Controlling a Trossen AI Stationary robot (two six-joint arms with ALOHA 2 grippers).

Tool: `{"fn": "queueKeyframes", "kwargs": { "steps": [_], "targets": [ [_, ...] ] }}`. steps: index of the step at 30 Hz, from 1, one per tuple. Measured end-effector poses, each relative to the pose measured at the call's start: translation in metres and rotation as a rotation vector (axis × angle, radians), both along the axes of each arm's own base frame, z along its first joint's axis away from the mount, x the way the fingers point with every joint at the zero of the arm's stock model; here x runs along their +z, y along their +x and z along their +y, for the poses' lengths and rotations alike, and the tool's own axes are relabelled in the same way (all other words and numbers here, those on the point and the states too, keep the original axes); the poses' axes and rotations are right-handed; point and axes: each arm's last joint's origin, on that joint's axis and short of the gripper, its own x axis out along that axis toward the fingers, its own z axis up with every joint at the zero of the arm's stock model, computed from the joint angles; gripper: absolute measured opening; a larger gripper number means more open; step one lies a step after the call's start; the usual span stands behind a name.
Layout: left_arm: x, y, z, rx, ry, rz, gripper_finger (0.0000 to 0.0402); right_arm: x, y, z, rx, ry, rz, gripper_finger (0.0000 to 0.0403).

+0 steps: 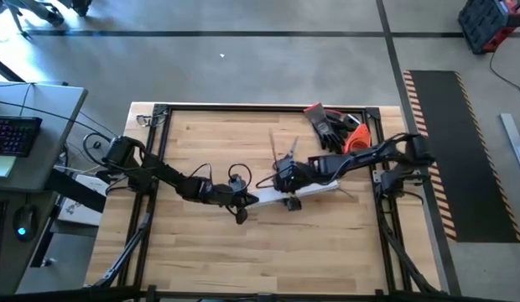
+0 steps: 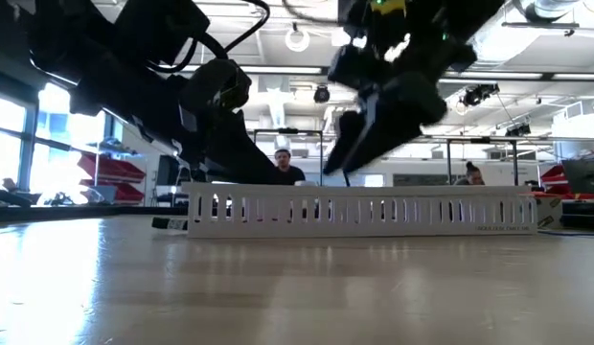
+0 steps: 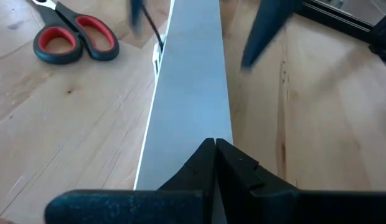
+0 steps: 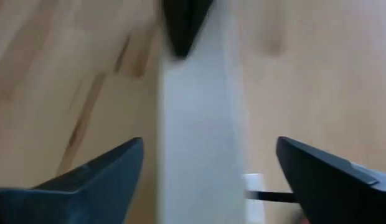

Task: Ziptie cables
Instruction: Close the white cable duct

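A white slotted duct [image 1: 314, 190] lies across the table's middle with a flat white cover [image 3: 190, 93] on top. My left gripper [image 3: 215, 146] is shut at the cover's left end. Farther right, my right gripper [image 4: 210, 144] hangs open above the duct [image 2: 364, 211]. One of its fingers stands on either side of the cover [image 4: 199, 137], clear of it. Of the cables, only a thin dark wire [image 3: 154, 30] shows beside the duct's edge. My left gripper comes slanting down from the table's left, pointing along the duct. Its shut fingertips [image 3: 208, 155] stand on or just over the top of the cover's left end [image 3: 199, 134]. Whether they touch it, I cannot tell.
Scissors with red and black handles [image 3: 75, 40] lie on the wood beside the duct. Black gloves [image 1: 327, 126] and an orange item [image 1: 354, 138] sit at the far right corner. People show in the room behind the table [image 2: 285, 165].
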Motion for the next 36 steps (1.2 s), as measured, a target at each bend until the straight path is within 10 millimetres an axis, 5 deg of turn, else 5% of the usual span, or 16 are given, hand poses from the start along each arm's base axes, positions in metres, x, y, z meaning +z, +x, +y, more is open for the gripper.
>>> {"fn": "queueKeyframes", "kwargs": {
  "steps": [4,8,15,23,29,36],
  "targets": [
    [0.000,0.000,-0.001,-0.004,-0.001,0.000,0.0000,0.031,-0.015,0.000,0.038,-0.044,-0.050,0.0369],
    [0.000,0.000,-0.002,-0.006,-0.001,-0.007,0.0000,0.049,-0.039,0.001,0.138,-0.032,-0.121,0.0333],
    [0.000,-0.001,-0.006,-0.007,0.011,-0.015,0.0000,0.021,-0.085,-0.011,0.120,0.104,-0.297,0.0218],
    [0.000,-0.001,-0.006,-0.007,0.006,-0.018,0.0000,-0.013,-0.093,-0.016,0.081,0.137,-0.233,0.0016],
    [0.000,-0.002,-0.008,-0.013,-0.014,-0.020,0.0000,-0.048,-0.090,-0.024,0.003,0.109,-0.102,0.0004],
    [0.002,-0.004,-0.015,-0.045,-0.020,-0.011,0.0000,-0.022,-0.100,-0.027,-0.026,0.067,-0.166,0.0000]
  ]
}}
